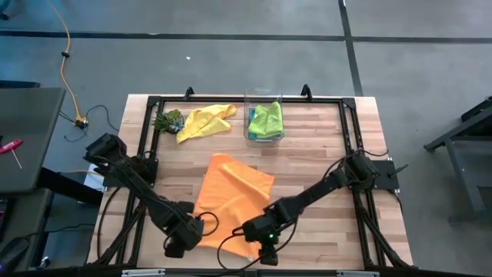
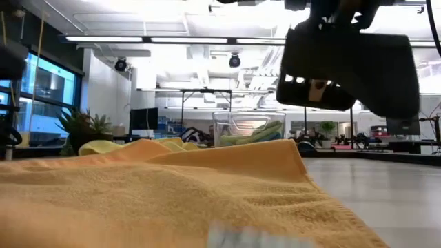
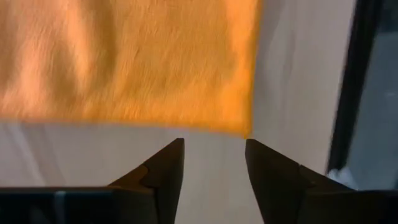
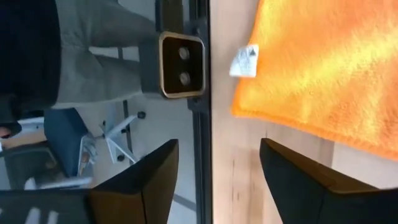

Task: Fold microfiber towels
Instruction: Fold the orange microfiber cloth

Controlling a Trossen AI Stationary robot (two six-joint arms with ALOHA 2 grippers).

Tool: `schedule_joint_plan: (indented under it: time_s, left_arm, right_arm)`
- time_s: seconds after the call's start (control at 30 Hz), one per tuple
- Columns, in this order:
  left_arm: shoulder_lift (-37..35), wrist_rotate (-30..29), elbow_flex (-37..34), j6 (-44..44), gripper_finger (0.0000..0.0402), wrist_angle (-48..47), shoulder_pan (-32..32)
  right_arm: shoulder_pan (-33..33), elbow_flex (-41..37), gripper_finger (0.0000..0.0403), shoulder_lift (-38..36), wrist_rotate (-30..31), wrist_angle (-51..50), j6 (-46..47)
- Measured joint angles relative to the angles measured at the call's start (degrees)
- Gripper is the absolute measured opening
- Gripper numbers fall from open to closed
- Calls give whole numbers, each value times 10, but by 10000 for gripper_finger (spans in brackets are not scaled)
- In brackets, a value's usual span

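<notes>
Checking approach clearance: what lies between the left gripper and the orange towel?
Only bare wood: in the left wrist view, the open left gripper sits just short of the orange towel corner.

An orange towel lies spread across the near table, filling the foreground. Behind it a yellow towel shows beside a leafy plant, and a clear box holds a lime green towel. A dark arm part hangs overhead at the right
</notes>
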Motion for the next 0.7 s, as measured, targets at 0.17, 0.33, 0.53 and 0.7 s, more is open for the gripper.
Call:
schedule_joint_plan:
  time_s: [0.17, 0.33, 0.53, 0.7]
  left_arm:
    - [-43, -18, -32, -10, 176, -14, -31]
    - [-93, -35, -91, -66, 176, 15, -69]
    - [-145, -133, -152, -137, 175, 143, -79]
    - [-154, -253, -179, -142, 175, 260, -62]
  right_arm:
    - [-1, 0, 220, -11, 1, -57, -43]
    - [-1, 0, 220, -52, 59, -170, -115]
    - [-19, -59, 219, -148, 184, -261, -176]
    - [-70, -253, 188, -277, 209, -133, -19]
